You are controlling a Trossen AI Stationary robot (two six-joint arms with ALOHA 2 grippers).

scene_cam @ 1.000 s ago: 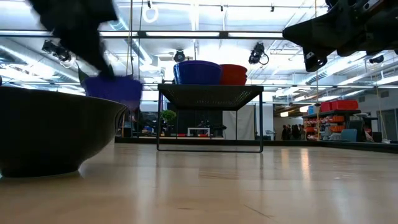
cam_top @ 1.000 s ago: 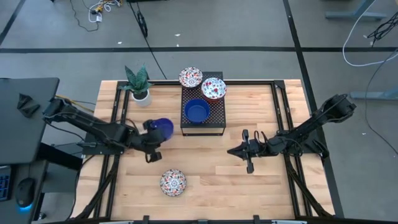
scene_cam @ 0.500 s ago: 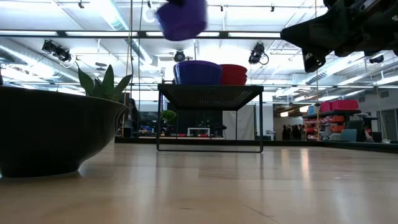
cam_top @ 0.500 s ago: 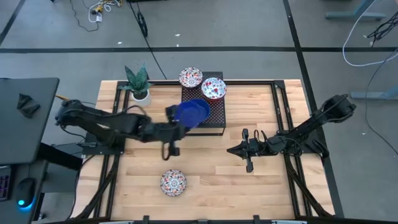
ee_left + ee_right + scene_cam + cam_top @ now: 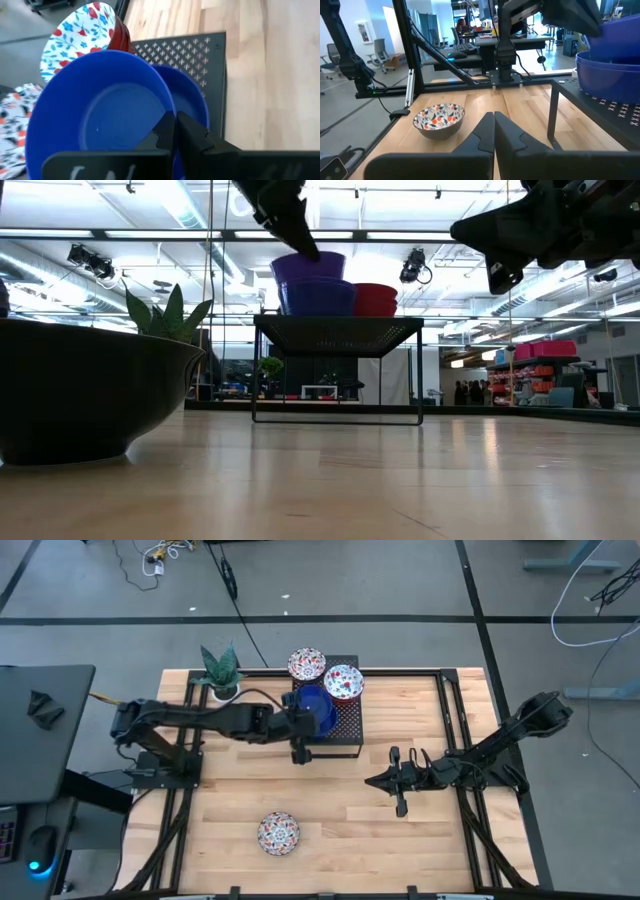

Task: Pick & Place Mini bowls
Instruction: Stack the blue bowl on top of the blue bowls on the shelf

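My left gripper (image 5: 301, 726) is over the black perforated box (image 5: 345, 730) and is shut on a cobalt blue mini bowl (image 5: 100, 115). That bowl sits tilted in the mouth of a second blue bowl (image 5: 196, 102) on the box; the low view shows the held bowl (image 5: 310, 267) above the second one (image 5: 318, 297). Two floral bowls (image 5: 306, 664) (image 5: 343, 682) stand at the box's far side. Another floral bowl (image 5: 278, 833) rests on its base near the table's front edge. My right gripper (image 5: 393, 781) is shut and empty at mid-table on the right. My left gripper pinches the held blue bowl's rim (image 5: 161, 116) on the side nearest the arm, one finger inside the bowl and one outside. The fingers come from the table's left, slanting down. The bowl is tilted, its bottom down in the second blue bowl; whether they touch I cannot tell.
A small potted plant (image 5: 224, 673) stands at the far left of the table, beside the box. The floral bowl near the front edge fills the low view's left (image 5: 85, 395) and shows in the right wrist view (image 5: 439, 119). Bare wood lies between the box and the front edge.
My left gripper has carried the blue bowl from the table's left part up and toward the right and far edge, over the black box, then down into the second blue bowl. The bowl has gone from hanging beside the box to sitting tilted on the other bowl.
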